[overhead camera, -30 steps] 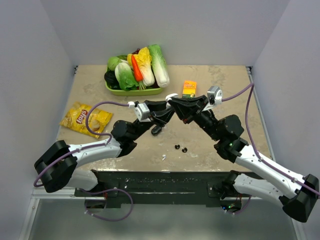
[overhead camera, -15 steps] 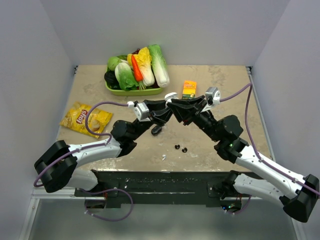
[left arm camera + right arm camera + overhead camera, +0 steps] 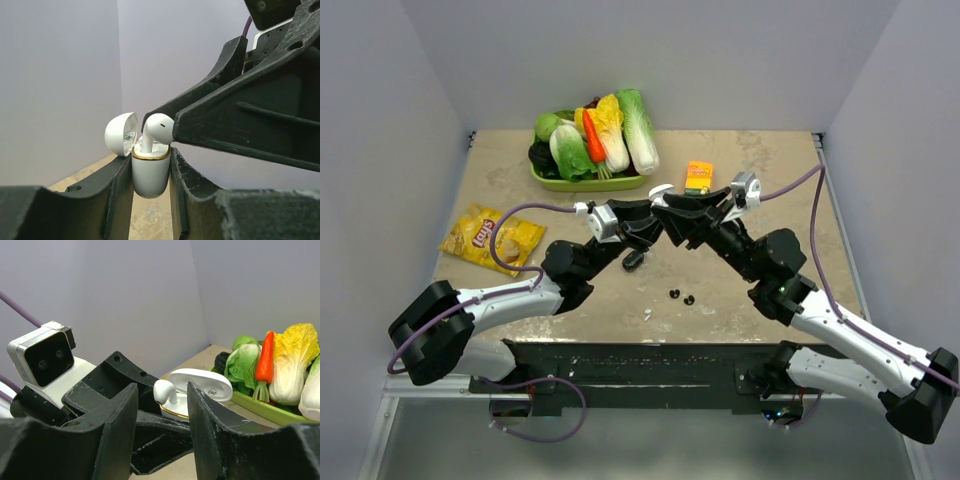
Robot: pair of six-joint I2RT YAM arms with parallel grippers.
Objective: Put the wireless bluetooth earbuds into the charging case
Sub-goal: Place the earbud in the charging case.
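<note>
My left gripper [image 3: 150, 159] is shut on a white charging case [image 3: 149, 175] with a gold rim, held upright above the table with its lid [image 3: 120, 134] open. A white earbud [image 3: 159, 127] stands with its stem in the case. My right gripper [image 3: 162, 390] is open, with a finger on each side of that earbud [image 3: 165, 390] and gaps showing. One right finger's tip is at the earbud's head in the left wrist view. Both grippers meet mid-table [image 3: 657, 215]. Two black earbuds [image 3: 681, 297] and a small white piece [image 3: 648, 314] lie on the table.
A green tray [image 3: 585, 183] of vegetables stands at the back, and shows in the right wrist view [image 3: 270, 410]. A yellow chips bag [image 3: 490, 238] lies at the left. A small orange box [image 3: 698, 177] lies behind the right gripper. A dark object [image 3: 632, 260] lies under the left arm.
The right gripper has opened wider. The left arm and the loose pieces on the table have not moved.
</note>
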